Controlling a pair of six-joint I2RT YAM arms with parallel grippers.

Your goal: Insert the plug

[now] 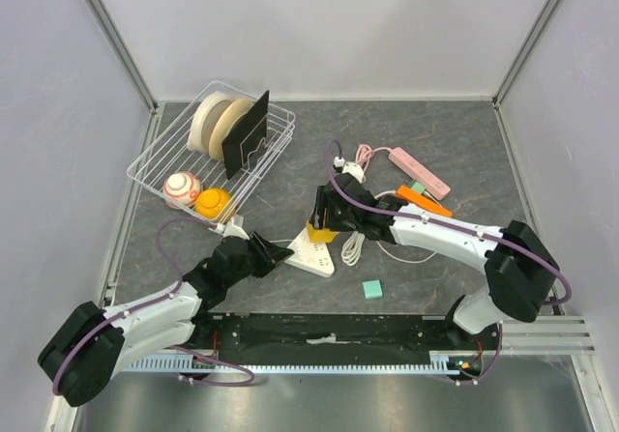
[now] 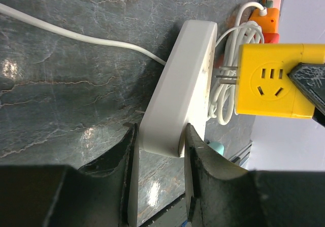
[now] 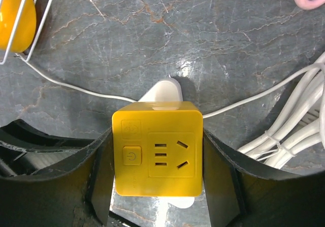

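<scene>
While the right end effector (image 3: 157,158) pinches the yellow plug cube (image 2: 266,79) by two opposite sides, its metal prongs (image 2: 226,74) point straight at the socket face of the white power strip (image 2: 177,90). The tips sit just at that face; whether they have entered the holes cannot be told.

Relation for the coming move: the strip lies directly ahead of the prongs, its long axis crosswise to them. That axis runs away from the left end effector (image 2: 161,151), whose fingers bracket the strip's near end, clamped tight. Right arm nearer the plug, left arm nearer the strip.

Plug cube: glossy yellow, rounded edges, one socket set and a square button on its outer face.

Strip: white, rounded ends, lying on the grey marbled bench (image 2: 66,95), white cord (image 2: 76,34) trailing.
</scene>
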